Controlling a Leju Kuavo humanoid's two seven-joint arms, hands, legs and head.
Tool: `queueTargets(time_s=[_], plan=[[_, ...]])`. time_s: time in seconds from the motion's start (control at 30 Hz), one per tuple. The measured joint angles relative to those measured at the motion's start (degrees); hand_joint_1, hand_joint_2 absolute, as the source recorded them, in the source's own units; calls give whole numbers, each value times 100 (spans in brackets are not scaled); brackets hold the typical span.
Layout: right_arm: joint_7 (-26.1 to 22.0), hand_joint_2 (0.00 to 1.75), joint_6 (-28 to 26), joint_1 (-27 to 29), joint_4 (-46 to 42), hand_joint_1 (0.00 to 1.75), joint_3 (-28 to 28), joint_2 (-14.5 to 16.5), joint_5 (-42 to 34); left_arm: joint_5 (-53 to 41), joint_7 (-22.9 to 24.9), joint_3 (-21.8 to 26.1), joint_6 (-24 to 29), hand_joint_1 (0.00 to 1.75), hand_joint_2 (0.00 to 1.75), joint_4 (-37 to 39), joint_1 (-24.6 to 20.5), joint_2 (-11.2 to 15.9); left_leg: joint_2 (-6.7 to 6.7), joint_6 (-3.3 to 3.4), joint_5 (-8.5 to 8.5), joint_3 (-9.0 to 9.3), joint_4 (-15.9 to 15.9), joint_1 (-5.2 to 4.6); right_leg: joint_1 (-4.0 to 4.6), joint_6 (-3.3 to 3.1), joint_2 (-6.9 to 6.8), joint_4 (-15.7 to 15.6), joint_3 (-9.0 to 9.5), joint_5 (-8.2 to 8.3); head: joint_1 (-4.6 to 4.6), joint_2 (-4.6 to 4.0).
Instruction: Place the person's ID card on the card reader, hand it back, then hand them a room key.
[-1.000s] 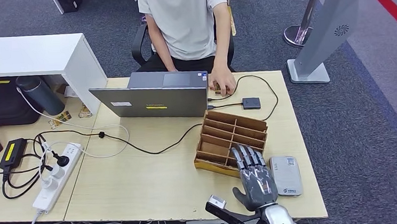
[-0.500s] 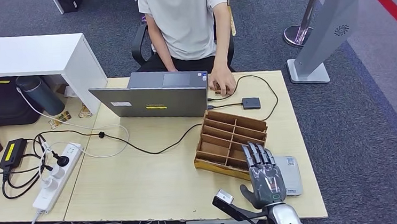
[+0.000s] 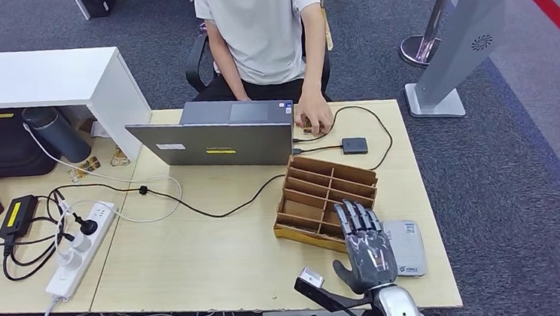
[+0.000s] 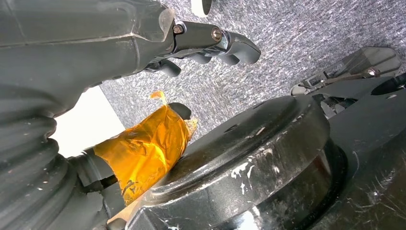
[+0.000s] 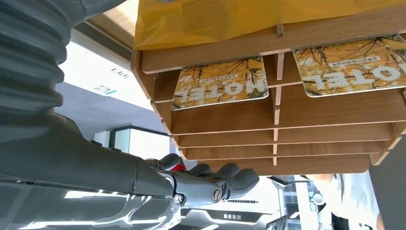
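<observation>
The right hand [image 3: 365, 243] is seen held flat with its fingers stretched out and slightly apart, and nothing is held in it. It is raised above the near right part of the light wooden desk [image 3: 216, 246], its fingertips over the near edge of the wooden card rack [image 3: 325, 198] and its outer side over the grey card reader [image 3: 406, 248], which lies flat just beside the rack; contact with either cannot be judged. The silver forearm is brought in from the lower edge of the head view, palm turned down and fingers pointed away from the robot toward the person [image 3: 263, 35] seated behind the desk. In the right wrist view two room key cards [image 5: 221, 82] printed with "HOTEL" are seen lying in compartments of the rack, close in front of the hand. The left hand [image 4: 143, 43] is shown hanging over grey carpet with its dark fingers loosely curled and nothing between them. The ID card cannot be made out in any view. On the desk a grey laptop [image 3: 215, 137] is stood open facing the person, whose hand is rested by a small black box [image 3: 354, 145] with its cable. A white power strip [image 3: 80, 249] is laid on the adjoining table at the left. The floor is covered with grey carpet.
</observation>
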Motion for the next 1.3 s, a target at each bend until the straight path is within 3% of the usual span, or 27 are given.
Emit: queueTargets(time_s=[1.3], plan=[[15,175,58,26,83,0,-111,15,-110,35,-25,0,9,0,175,0,12,0,0,0,0,0,0,0,0,0,0,0,-1,0,0,0]])
